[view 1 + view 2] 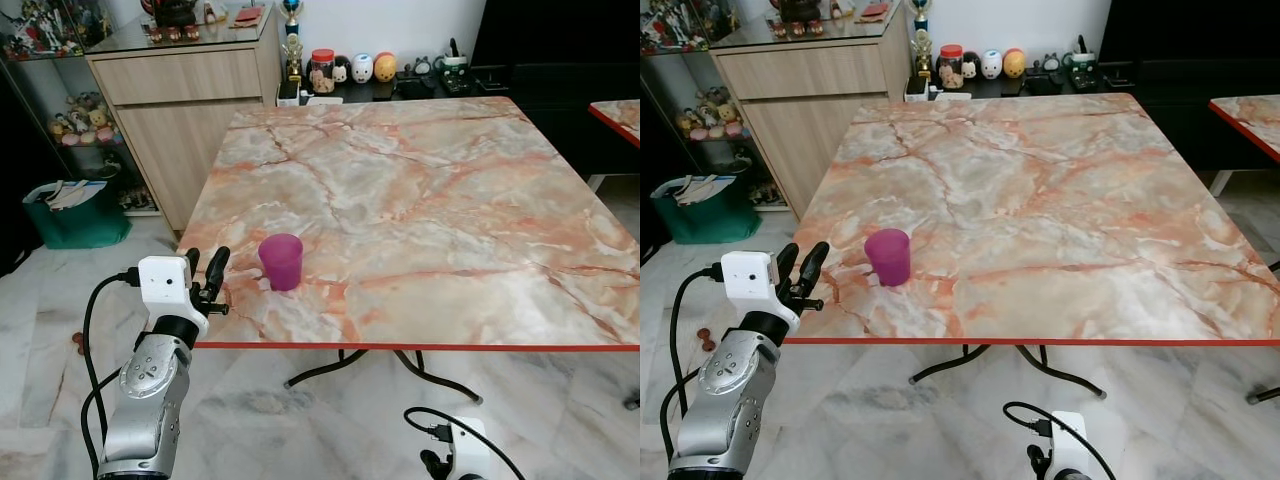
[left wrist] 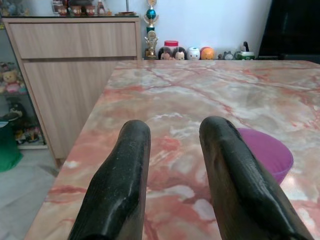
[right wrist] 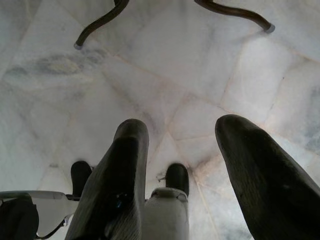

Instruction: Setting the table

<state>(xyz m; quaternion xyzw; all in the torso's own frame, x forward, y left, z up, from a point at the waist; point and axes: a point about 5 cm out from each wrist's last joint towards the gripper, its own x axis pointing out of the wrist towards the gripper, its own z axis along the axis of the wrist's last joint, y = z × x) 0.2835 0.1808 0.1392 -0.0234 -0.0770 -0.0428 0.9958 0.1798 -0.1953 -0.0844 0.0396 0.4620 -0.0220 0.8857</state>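
Right gripper (image 3: 175, 165): hangs low at the near edge, under the table's near rim, pointed down at the pale marble floor (image 3: 165, 85). Its 2 black fingers (image 3: 260, 175) stand well apart, nothing between them. The robot's 2 black feet show beyond the fingers. Curved black table legs (image 1: 330, 368) rest on the floor further out.

Left gripper (image 1: 205, 268): raised at the near left corner of the table, white wrist camera block just behind it. Fingers (image 2: 120, 185) set a moderate gap apart, empty, tips over the near left edge of the tabletop.

Purple cup (image 1: 281, 262): upright on the table, mouth up, just right of the left gripper and slightly beyond it, apart from the fingers. In the left wrist view its rim shows past the right-hand finger. It stands near the near left corner.

Table (image 1: 450, 190): square top, pink-orange marble pattern, red edge band along the near side.

Left, on the floor: green bin (image 1: 75, 215) with papers in it, beside a glass shelf of small figures.

Far left: wooden cabinet (image 1: 180, 110) against the wall.

Far, behind the table: a low dark shelf with a trophy (image 1: 291, 45), a red-lidded jar (image 1: 322, 70) and several small round figurines (image 1: 372, 67).

Far right: corner of a 2nd marble-patterned table (image 1: 620, 115).
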